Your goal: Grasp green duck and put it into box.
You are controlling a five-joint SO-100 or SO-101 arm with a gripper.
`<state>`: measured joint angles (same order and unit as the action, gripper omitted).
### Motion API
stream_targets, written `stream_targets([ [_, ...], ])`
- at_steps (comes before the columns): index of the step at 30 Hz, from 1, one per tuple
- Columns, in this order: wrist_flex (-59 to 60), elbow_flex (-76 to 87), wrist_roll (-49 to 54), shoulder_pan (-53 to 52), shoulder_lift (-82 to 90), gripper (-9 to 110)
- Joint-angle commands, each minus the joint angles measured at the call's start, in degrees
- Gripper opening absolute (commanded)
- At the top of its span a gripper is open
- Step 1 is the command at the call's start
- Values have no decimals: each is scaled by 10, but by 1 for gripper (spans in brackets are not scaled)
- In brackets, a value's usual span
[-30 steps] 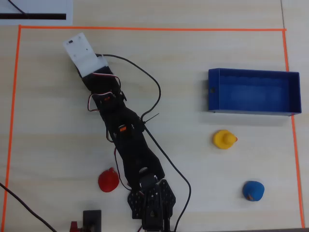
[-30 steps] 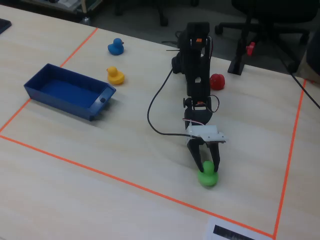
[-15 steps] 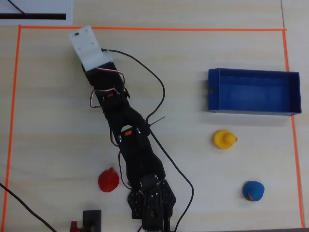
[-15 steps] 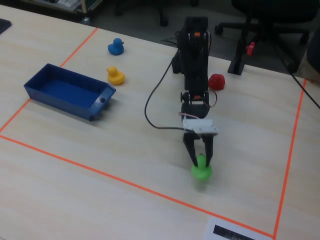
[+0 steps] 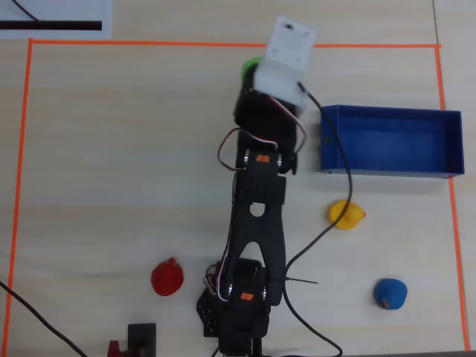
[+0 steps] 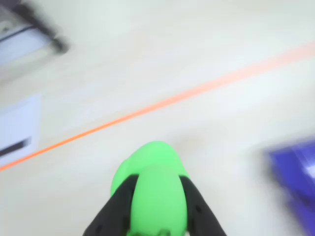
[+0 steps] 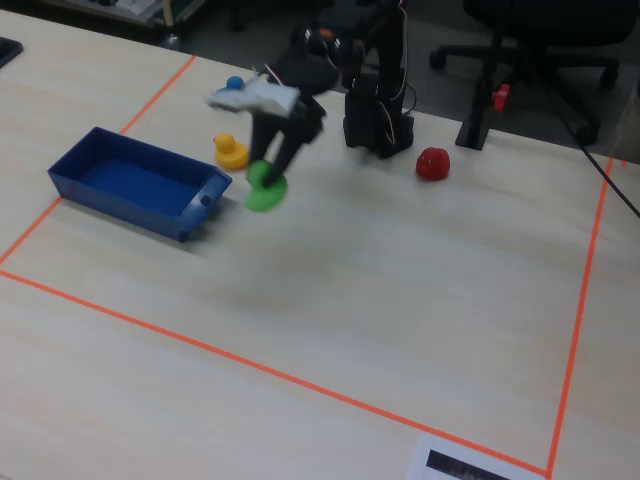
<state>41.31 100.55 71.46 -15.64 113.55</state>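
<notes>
Green duck [image 6: 156, 196] is riding up in the air, because the pincer [image 7: 268, 176] is squeezing it tight on both sides. It is hanging just beside the box [image 7: 70, 175], so it is not yet over the box to be dropped in.

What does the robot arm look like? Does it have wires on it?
The arm is mostly black, built from chunky segments with small orange marks on its motors. A white block sits near its end. Thin red, white and black cables loop along it. Its tool has two smooth black fingers.
</notes>
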Motion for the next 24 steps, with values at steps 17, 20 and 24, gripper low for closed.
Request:
stream_targets([
  [17,180,-670,-16,-394,-500,0],
  [20,171,-745,-8,-404,-577,0],
  [24,129,-765,-4,-406,-639,0],
])
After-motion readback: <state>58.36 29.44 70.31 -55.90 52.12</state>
